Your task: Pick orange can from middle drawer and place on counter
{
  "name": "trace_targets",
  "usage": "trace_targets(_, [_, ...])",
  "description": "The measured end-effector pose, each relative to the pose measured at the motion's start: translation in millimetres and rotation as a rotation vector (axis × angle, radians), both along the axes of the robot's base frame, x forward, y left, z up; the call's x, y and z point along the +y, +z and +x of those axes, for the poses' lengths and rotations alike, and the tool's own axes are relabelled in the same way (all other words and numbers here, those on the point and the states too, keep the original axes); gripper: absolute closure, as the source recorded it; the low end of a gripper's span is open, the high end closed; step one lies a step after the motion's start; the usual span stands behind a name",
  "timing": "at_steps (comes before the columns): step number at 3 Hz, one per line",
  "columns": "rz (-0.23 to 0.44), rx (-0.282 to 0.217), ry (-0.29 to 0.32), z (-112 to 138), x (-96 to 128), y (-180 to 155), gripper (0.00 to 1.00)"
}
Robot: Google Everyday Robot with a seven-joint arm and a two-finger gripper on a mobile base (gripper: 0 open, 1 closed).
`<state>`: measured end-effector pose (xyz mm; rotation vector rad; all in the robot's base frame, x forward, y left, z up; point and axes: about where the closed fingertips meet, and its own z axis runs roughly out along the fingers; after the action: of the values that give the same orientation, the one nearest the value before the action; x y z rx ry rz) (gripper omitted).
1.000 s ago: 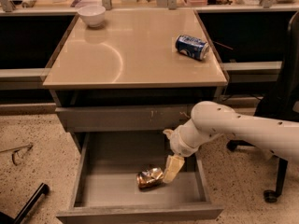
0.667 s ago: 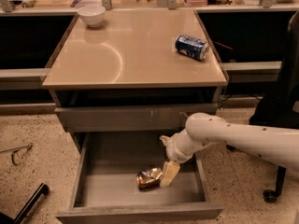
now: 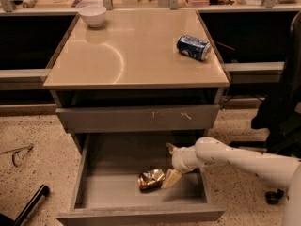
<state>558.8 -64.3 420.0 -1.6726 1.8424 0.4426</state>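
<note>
The orange can (image 3: 150, 179) lies crumpled on its side on the floor of the open middle drawer (image 3: 141, 213), near the middle front. My gripper (image 3: 167, 166) reaches into the drawer from the right and is open. Its lower pale finger (image 3: 170, 178) points down beside the can's right end, touching or nearly touching it. The other finger (image 3: 169, 148) sticks out further back, apart from the can. The beige counter (image 3: 127, 55) tops the cabinet above.
A smooth blue can (image 3: 193, 47) lies on the counter's right side and a white bowl (image 3: 92, 15) stands at its back left. The shut scratched drawer front (image 3: 138, 118) overhangs the open drawer. A dark chair (image 3: 282, 112) stands at right.
My arm has swung left and lower into the drawer, bringing the gripper close to the orange can's right end. The can has stayed in place.
</note>
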Motion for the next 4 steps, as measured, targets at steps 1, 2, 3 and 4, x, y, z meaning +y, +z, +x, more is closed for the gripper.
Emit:
trace_targets(1, [0.04,-0.011,-0.011,18,-1,-34,0.0])
trace_targets(2, [0.071,0.055,-0.027,30,-3,-58,0.0])
trace_targets(3, [0.082,0.165,-0.021,31,-5,-69,0.0])
trace_targets(4, [0.079,0.164,-0.016,27,-1,-69,0.0])
